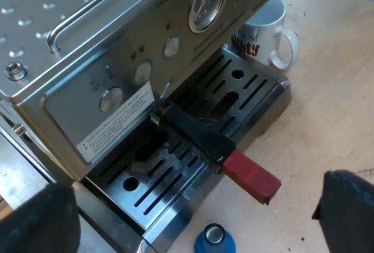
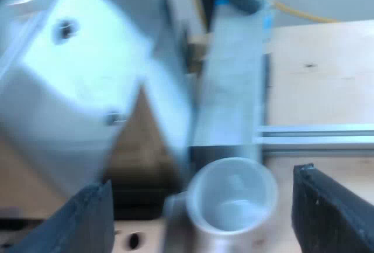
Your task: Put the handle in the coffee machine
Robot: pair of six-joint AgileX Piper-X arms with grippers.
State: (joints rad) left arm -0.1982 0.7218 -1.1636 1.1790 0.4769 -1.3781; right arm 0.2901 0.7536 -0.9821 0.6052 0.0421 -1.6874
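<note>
The metal holder's dark handle (image 1: 196, 136) sticks out from under the espresso machine's front panel (image 1: 125, 89), above the drip tray (image 1: 169, 177), and its red end (image 1: 251, 176) points out over the wooden table. My left gripper (image 1: 198, 221) hangs above the tray's edge, open, with its two black fingers (image 1: 345, 209) far apart and nothing between them. My right gripper (image 2: 201, 215) is open too, its fingers (image 2: 330, 212) wide apart on either side of a white mug (image 2: 231, 197) seen from above, beside the machine's steel body (image 2: 87, 83).
A white mug with red lettering (image 1: 266, 34) stands on the table by the tray's far end. A blue tamper (image 1: 214, 240) stands on the table just below the red end. Light wooden tabletop (image 1: 333, 124) stretches beyond the machine.
</note>
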